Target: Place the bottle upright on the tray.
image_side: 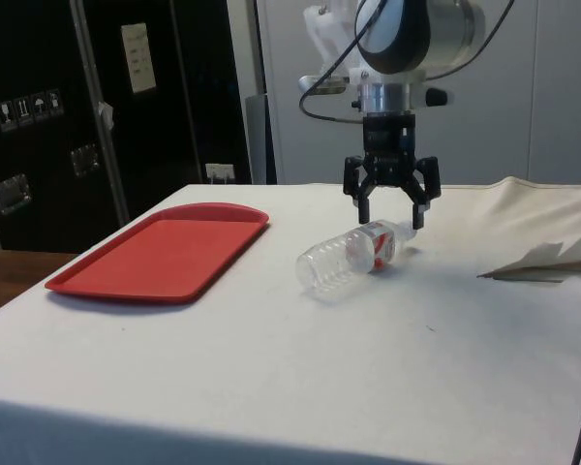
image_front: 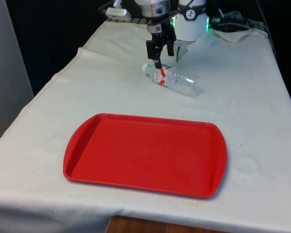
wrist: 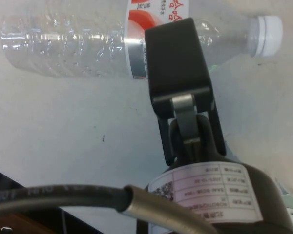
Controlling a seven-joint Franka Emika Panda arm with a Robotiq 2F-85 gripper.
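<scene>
Side view: claw spread wide over lying bottle, holding nothing; wrist view reveals white cap.

Clear plastic bottle with white cap and red-and-white label, lying on its side on the table. Empty red tray lying flat, well apart from it.

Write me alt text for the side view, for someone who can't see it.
A clear plastic bottle with a red and white label lies on its side on a white cloth, with a black gripper open just above its neck end. An empty red tray sits apart from it on the same table.
</scene>
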